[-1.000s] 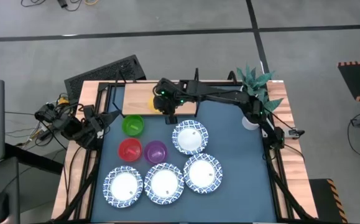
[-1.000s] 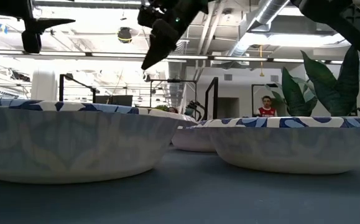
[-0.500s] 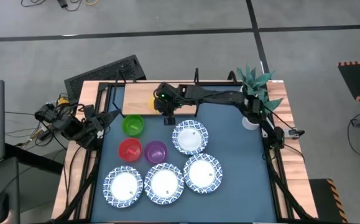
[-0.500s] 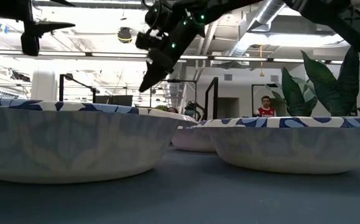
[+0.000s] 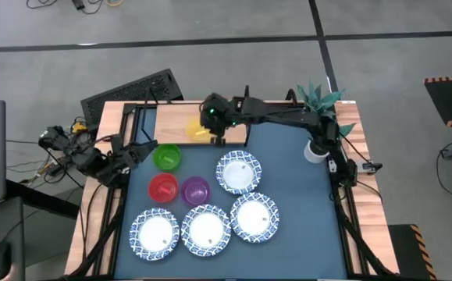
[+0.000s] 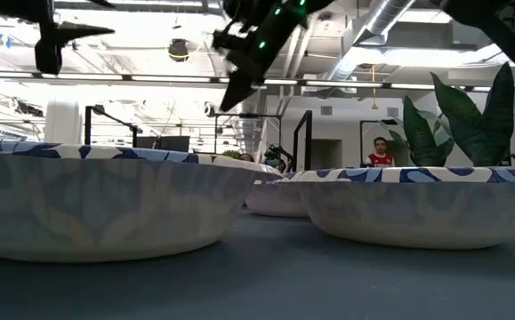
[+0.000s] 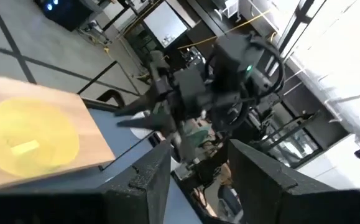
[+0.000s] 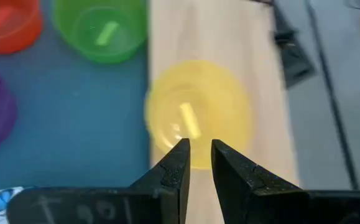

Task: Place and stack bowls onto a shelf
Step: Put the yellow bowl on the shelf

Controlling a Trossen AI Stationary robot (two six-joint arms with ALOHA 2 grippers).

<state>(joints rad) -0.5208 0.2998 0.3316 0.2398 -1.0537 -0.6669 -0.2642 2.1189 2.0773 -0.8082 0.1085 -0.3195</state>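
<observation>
The yellow-green bowl (image 5: 197,129) rests on its base on the wooden shelf board (image 5: 172,123) at the table's far side. It also shows in the right wrist view (image 8: 198,121). My right gripper (image 8: 201,149) hovers above the bowl's near rim, empty, its fingers only a narrow gap apart; it also shows in the high view (image 5: 213,134). The green (image 5: 166,157), red (image 5: 162,187) and purple (image 5: 195,190) bowls stand on the blue table. Several white blue-rimmed bowls (image 5: 239,172) stand nearer the front. My left gripper (image 5: 138,148) waits open at the table's left.
A potted plant (image 5: 319,109) in a white pot (image 5: 314,153) stands at the far right by my right arm. The shelf's black wire posts (image 5: 247,97) rise beside the board. The white bowls (image 6: 106,200) fill the table's near half.
My right gripper has moved a little toward the table's far side, still above the yellow-green bowl. The bowl stays where it was on the shelf board and now shows more fully.
</observation>
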